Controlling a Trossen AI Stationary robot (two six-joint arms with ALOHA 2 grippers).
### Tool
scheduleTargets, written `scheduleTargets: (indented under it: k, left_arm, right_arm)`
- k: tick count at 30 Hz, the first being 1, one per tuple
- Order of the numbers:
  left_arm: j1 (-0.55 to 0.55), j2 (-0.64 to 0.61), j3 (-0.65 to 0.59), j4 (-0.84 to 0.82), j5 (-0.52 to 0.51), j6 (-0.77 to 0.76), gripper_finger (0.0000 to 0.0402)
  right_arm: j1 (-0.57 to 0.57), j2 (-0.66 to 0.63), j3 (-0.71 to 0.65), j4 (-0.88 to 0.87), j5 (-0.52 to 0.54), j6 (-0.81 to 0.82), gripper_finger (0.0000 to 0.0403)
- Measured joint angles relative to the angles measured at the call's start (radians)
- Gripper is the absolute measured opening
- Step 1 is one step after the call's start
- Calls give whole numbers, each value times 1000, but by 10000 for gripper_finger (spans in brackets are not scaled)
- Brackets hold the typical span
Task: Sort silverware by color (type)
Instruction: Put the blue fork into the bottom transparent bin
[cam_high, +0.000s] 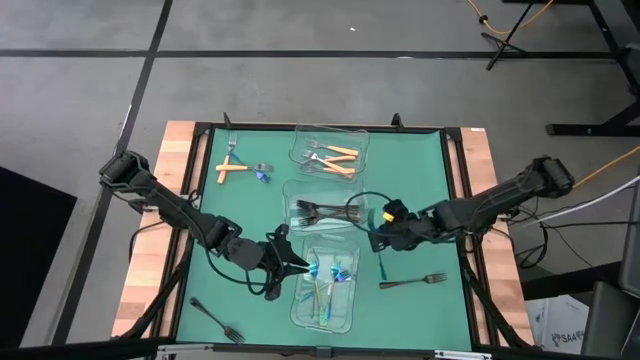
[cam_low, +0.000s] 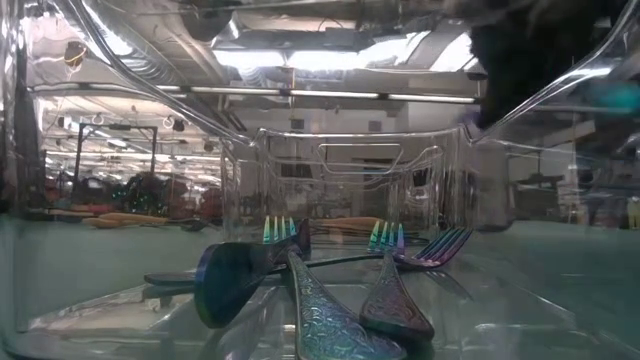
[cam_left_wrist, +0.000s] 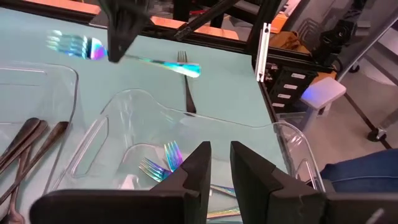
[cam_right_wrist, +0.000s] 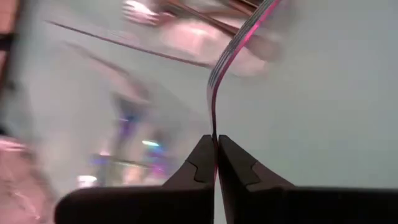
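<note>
The right end effector is clenched on the thin handle of an iridescent fork and carries it above the green table, just beside the middle container, which holds dark forks. The pinch looks narrow, near the fork's neck, with the tines close on one side of the fingers and the handle sticking out on the other.

The left end effector hovers at the rim of the near container, where the other iridescent forks lie. Its fingers stand slightly apart and nothing is between them.

The far container holds orange-handled forks. More orange-handled forks lie loose on the table near the far left corner; one dark fork lies to the right of the near container and another near the front left edge.

The worry from here, I'd say, is the fork swinging or slipping in that thin grip and dropping into the dark pile beside it, or onto the table short of the near container. Both arms are also crowding the same bin, so the right one moving in could strike the left, and the long overhang could catch the clear rim and tip the fork out.
</note>
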Motion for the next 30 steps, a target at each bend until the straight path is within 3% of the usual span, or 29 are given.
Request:
scheduleTargets:
  k: [7,14,22,30]
  left_arm:
    - [0,0,0,0,0,0,55]
    - [0,0,0,0,0,1,55]
    - [0,0,0,0,0,1,55]
    - [0,0,0,0,0,1,55]
  right_arm:
    - [88,8,58,260,175,-61,0]
    - [166,120,58,477,346,-76,0]
    - [183,290,58,718,355,-74,0]
    - [181,381,57,767,337,-51,0]
